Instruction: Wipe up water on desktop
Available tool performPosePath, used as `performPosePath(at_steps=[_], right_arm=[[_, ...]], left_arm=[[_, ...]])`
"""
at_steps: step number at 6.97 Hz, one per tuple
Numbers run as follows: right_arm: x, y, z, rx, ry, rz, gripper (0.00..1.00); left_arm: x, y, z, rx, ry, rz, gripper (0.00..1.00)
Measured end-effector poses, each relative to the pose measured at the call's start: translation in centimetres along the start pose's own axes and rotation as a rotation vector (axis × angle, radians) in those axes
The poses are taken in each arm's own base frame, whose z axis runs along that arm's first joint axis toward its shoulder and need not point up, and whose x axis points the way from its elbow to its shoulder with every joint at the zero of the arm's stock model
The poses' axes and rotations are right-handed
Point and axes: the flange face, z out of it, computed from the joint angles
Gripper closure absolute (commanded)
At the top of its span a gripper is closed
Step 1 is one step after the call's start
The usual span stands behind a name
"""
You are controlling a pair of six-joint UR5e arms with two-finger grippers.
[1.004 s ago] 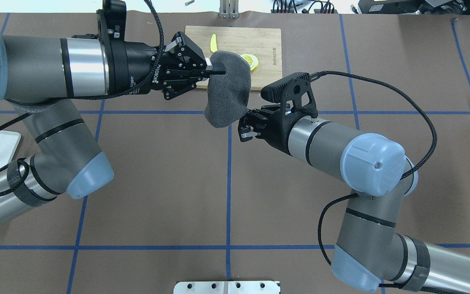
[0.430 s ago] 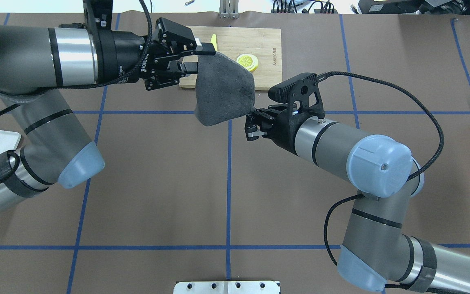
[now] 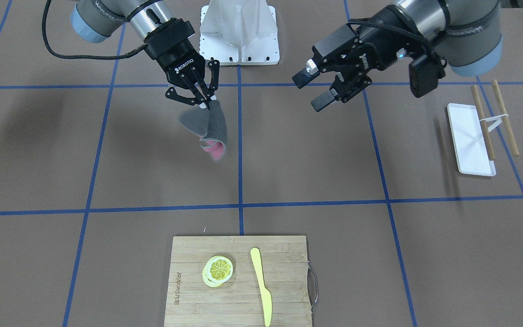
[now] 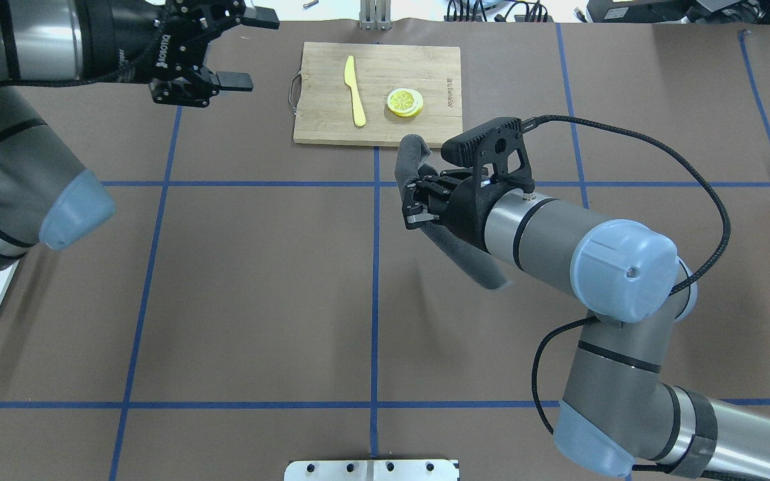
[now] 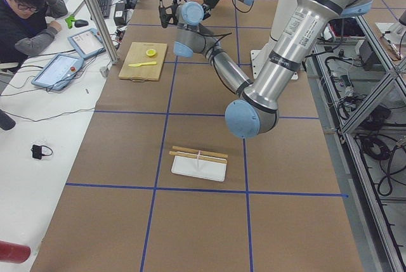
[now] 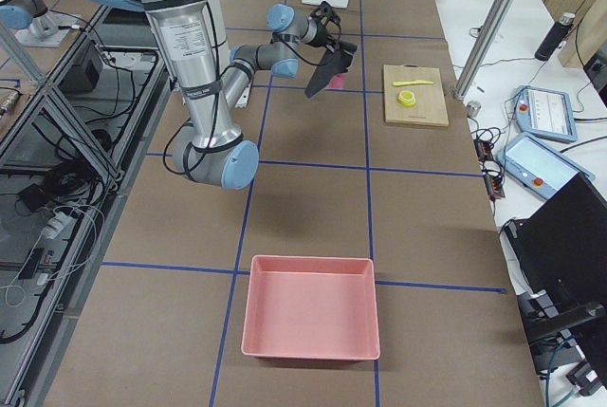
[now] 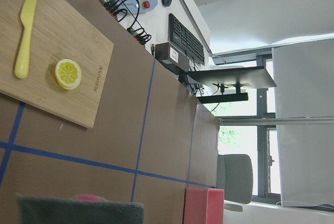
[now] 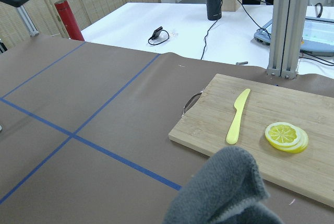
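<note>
Front-facing view: the right end effector (image 3: 207,103), on this view's left, is pinching the top edge of a grey cloth (image 3: 210,125) between narrow fingers. The cloth is dangling folded above the brown bench (image 3: 311,172), with a pink underside showing at its lower tip. The left end effector (image 3: 312,90) is hanging spread wide, holding nothing, well apart from the cloth. A cutting board (image 3: 284,272) carrying lemon slices (image 3: 218,269) and a yellow knife (image 3: 261,286) is lying at the bottom edge, and a white tray (image 3: 463,136) is sitting off to one side. Overhead view: the cloth is trailing beneath the right wrist near a crossing of blue tape lines, close to the board's edge. No wet patch is showing on the bench in any view, so the spill's place cannot be told. Left side view: a person (image 5: 28,31) is sitting at a white table beside the bench. Right side view: the cloth is hanging dark and clear of the surface, and a pink bin (image 6: 308,317) is resting nearer the camera. Left wrist view: a strip of cloth is edging the bottom, with the board beyond. Right wrist view: bunched cloth is filling the lower edge. Judging from this, the wipe probably calls for lowering until a broad fold is lying flat, pressing lightly, and sweeping in overlapping passes. It should also be steering away from the board and keeping the free arm out of the path.
</note>
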Motion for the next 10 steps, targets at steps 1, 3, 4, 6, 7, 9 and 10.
performPosePath(at_steps=[1, 3, 4, 6, 7, 9, 10], right_arm=[[0.1, -0.1, 0.0, 0.001, 0.003, 0.0, 1.0], [1.1, -0.6, 0.1, 0.006, 0.025, -0.003, 1.0], [1.9, -0.9, 0.2, 0.007, 0.041, -0.005, 1.0], [2.8, -1.0, 0.3, 0.008, 0.058, -0.008, 1.0], [2.9, -0.9, 0.3, 0.007, 0.061, -0.008, 1.0], [3.1, -0.8, 0.3, 0.004, 0.065, -0.008, 1.0], [3.2, -0.7, 0.3, 0.004, 0.066, -0.008, 1.0]], left_arm=[[-0.7, -2.1, -1.8, 0.004, -0.041, 0.024, 0.01], [-2.5, -5.8, -5.1, 0.002, -0.161, 0.147, 0.02], [-3.0, -7.4, -6.4, 0.007, -0.213, 0.219, 0.01], [-3.8, -9.8, -9.1, 0.027, -0.268, 0.436, 0.01], [-4.3, -11.1, -10.9, 0.043, -0.296, 0.564, 0.01], [-7.4, -14.3, -15.4, 0.055, -0.421, 0.806, 0.01], [-9.3, -15.4, -17.2, 0.054, -0.489, 0.897, 0.01]])
